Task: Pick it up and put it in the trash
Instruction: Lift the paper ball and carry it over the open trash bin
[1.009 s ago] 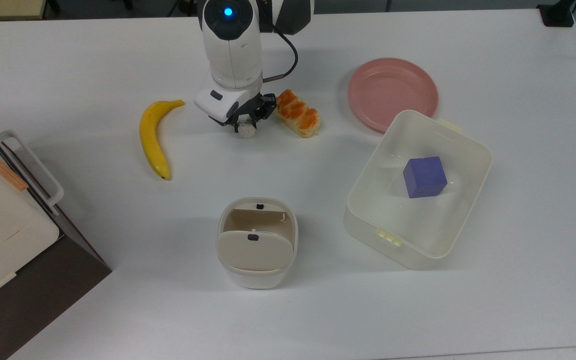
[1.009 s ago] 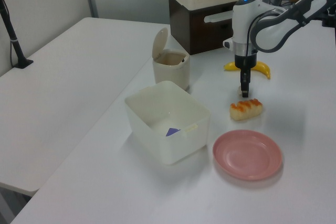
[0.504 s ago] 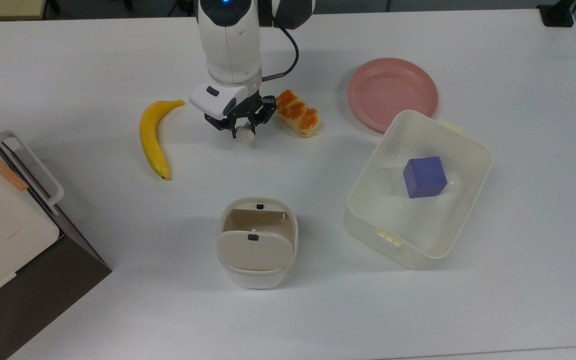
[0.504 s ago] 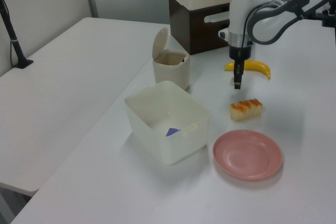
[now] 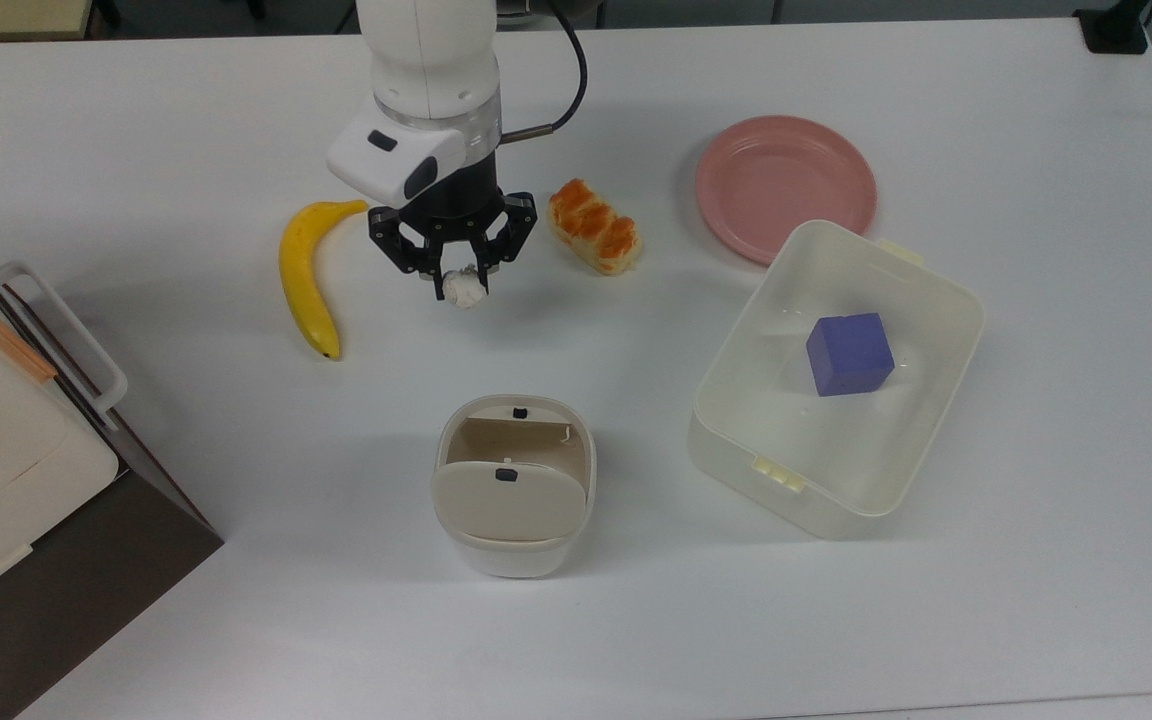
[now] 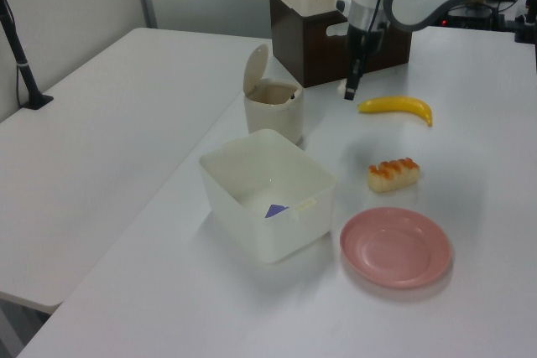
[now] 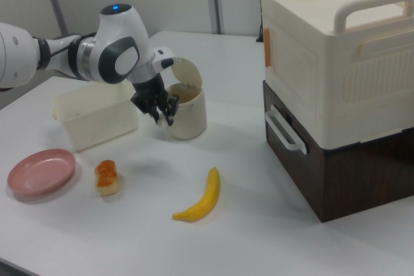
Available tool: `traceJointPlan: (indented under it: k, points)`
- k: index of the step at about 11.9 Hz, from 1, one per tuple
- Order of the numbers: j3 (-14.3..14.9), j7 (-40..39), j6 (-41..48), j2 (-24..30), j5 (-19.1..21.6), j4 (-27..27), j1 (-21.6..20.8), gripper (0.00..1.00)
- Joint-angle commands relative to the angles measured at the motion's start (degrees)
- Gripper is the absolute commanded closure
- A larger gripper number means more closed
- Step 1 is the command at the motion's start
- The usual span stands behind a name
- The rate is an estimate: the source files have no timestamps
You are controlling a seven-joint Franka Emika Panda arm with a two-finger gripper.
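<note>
I see my gripper (image 5: 459, 283) raised off the white table (image 5: 136, 130), its black fingers closed on the paper wad (image 5: 463, 288) — the wad hangs between the fingertips, clear of the surface. In the top view, the banana (image 5: 304, 275) lies to the gripper's left and the bread roll (image 5: 595, 226) to its right, both near but not touching it. The bin (image 5: 514, 487) stands below the gripper in the top view, well apart, its beige lid (image 5: 510, 499) tipped so the opening shows. Further right in the top view sit the pink plate (image 5: 784, 185) and the tub (image 5: 836, 375), which holds a purple cube (image 5: 848, 353). In the right view, the gripper (image 7: 160, 116) hangs just beside the bin (image 7: 187, 113) — above the table, with the banana (image 7: 201, 198) lower in the picture.
</note>
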State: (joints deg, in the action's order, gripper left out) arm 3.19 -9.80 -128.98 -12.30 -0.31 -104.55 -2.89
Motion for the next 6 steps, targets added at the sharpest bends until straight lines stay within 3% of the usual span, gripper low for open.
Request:
traceJointPlan:
  k: [1,6]
  points:
    - [0.2,1.1,1.6,-4.5,1.0,8.4,-0.1,0.63]
    - [0.3,2.1,1.1,-12.4,0.4,19.6,-0.3,0.63]
